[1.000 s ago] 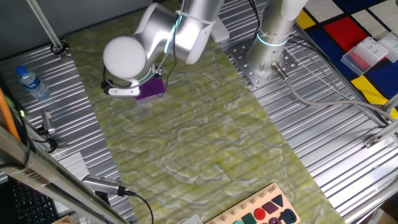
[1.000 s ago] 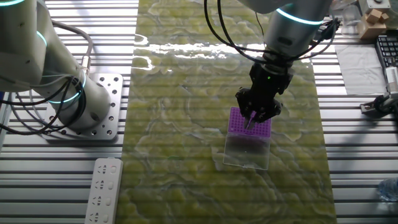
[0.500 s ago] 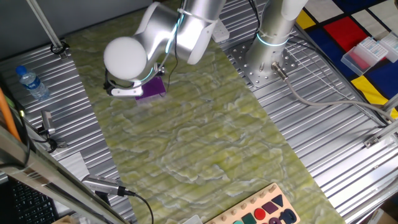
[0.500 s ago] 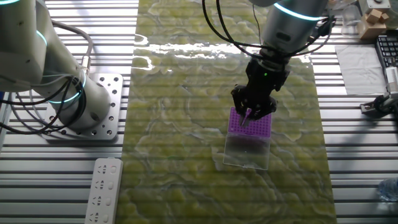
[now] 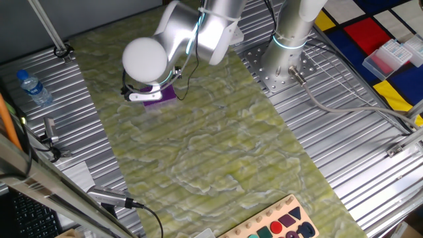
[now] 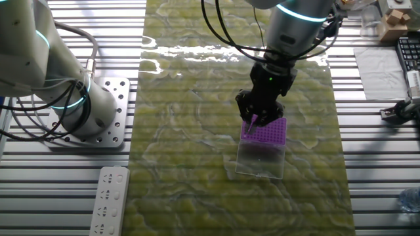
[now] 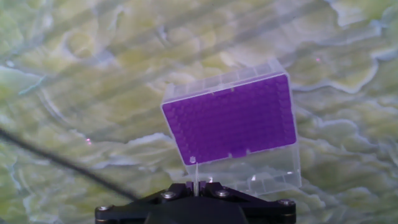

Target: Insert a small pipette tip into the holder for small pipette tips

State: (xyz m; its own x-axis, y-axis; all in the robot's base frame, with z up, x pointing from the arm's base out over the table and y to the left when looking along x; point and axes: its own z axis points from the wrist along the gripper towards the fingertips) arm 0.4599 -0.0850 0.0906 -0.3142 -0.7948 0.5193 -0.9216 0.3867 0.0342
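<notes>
One wide mat [image 6: 197, 131] of marbled yellow-green covers the ribbed metal table [image 6: 374, 164], and near the mat's middle sits the holder for small pipette tips [image 7: 231, 117], a flat purple rectangular grid of tiny holes, its long axis slightly tilted in the hand view, with a clear open lid [image 6: 261, 159] lying flat just beside it. Directly above the holder's corner hangs the gripper [image 6: 255, 118], its black fingers closed together on a slender translucent pipette tip [image 7: 195, 176] that points down at a slant, its narrow end at a corner hole with a pale dot; whether it touches is unclear.
</notes>
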